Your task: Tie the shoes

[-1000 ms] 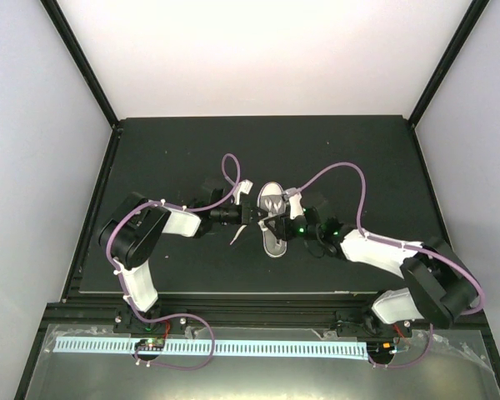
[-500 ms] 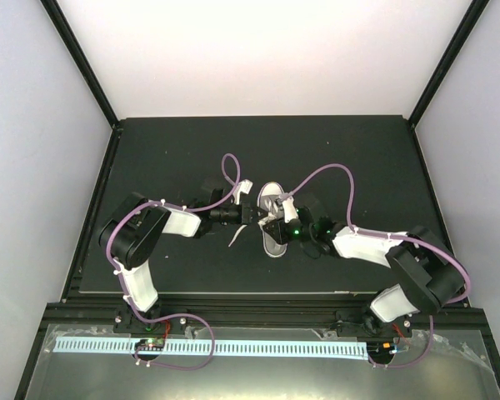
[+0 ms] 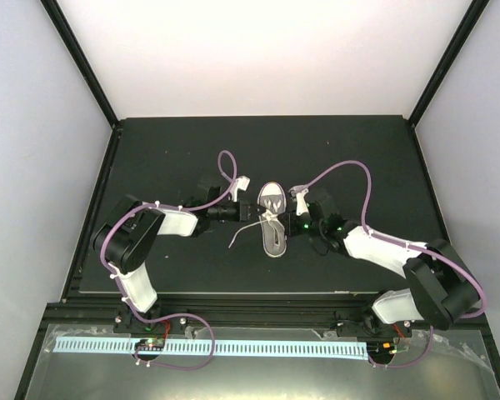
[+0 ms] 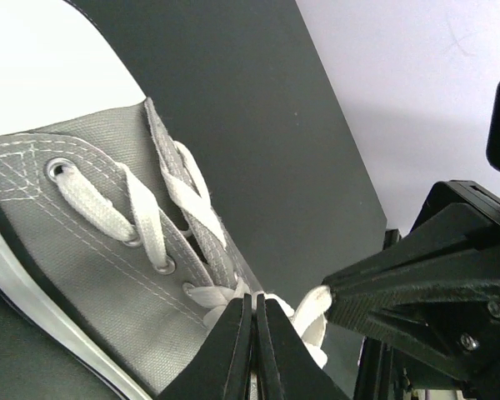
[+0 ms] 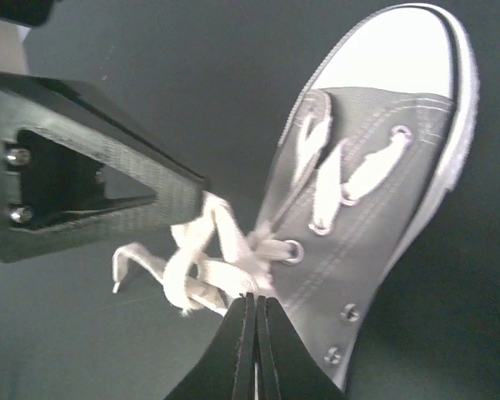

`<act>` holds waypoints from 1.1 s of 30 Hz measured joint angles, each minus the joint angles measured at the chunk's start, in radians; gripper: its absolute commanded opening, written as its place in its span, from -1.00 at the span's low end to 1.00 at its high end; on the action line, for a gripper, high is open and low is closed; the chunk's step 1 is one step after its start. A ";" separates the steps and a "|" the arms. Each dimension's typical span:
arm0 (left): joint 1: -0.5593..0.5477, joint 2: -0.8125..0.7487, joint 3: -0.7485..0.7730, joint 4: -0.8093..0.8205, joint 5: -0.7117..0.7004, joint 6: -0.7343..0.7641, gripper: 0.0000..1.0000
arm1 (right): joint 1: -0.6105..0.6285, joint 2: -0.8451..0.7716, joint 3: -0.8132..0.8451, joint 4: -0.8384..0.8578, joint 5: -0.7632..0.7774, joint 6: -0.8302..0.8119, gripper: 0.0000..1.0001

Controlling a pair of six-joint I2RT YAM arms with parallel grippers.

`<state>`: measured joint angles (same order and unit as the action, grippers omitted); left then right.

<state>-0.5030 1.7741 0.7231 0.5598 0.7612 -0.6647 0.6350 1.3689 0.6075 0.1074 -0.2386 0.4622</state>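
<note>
- Left gripper (image 4: 253, 307): its 2 fingers are pressed together, pinching the white laces (image 4: 304, 315) just beside the eyelets.
- Right gripper (image 5: 255, 307): its fingers are also clamped on the laces, close to the left gripper's tip.
- Grey sneaker (image 5: 383, 192): it sits between the 2 grippers, white toe cap pointing away from the arm bases.
- Black table (image 3: 175, 150): it lies under the sneaker.

Top external: high, above and behind arm bases (image 3: 146, 315), looking down on the whole table (image 3: 358, 158), bases at frame bottom. Wrist cams: very close, low, each looking along its own fingers, left gripper (image 4: 253, 302), right gripper (image 5: 256, 300). All three share the sneaker (image 3: 272, 223) and laces (image 5: 208, 267).
</note>
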 measured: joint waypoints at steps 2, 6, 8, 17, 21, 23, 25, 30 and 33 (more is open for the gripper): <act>0.005 -0.002 0.000 -0.002 -0.001 0.002 -0.97 | -0.010 0.000 -0.003 -0.013 0.011 0.000 -0.97; 0.007 -0.002 -0.008 -0.007 -0.002 0.003 -0.97 | -0.014 0.000 -0.022 -0.026 0.018 0.001 -0.97; 0.007 -0.002 -0.013 -0.007 -0.002 0.003 -0.97 | -0.014 0.000 -0.034 -0.027 0.018 0.003 -0.97; 0.013 -0.002 -0.022 -0.011 -0.007 0.007 -0.94 | -0.014 -0.022 -0.051 -0.035 0.032 0.013 -0.97; 0.017 -0.002 -0.028 -0.010 -0.007 0.011 -0.68 | -0.014 -0.034 -0.051 -0.037 0.035 0.013 -0.97; 0.018 -0.002 -0.031 -0.008 -0.006 0.011 -0.53 | -0.014 -0.033 -0.051 -0.039 0.035 0.013 -0.97; 0.019 -0.002 -0.033 -0.006 -0.005 0.010 -0.43 | -0.014 -0.033 -0.051 -0.040 0.034 0.013 -0.97; 0.019 -0.002 -0.034 -0.005 -0.002 0.010 -0.38 | -0.015 -0.033 -0.051 -0.040 0.034 0.014 -0.97; 0.019 -0.002 -0.034 -0.004 0.002 0.010 -0.38 | -0.015 -0.033 -0.051 -0.040 0.034 0.015 -0.97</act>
<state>-0.4835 1.7725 0.6888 0.5556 0.7635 -0.6552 0.6201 1.3357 0.5560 0.0673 -0.2050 0.4770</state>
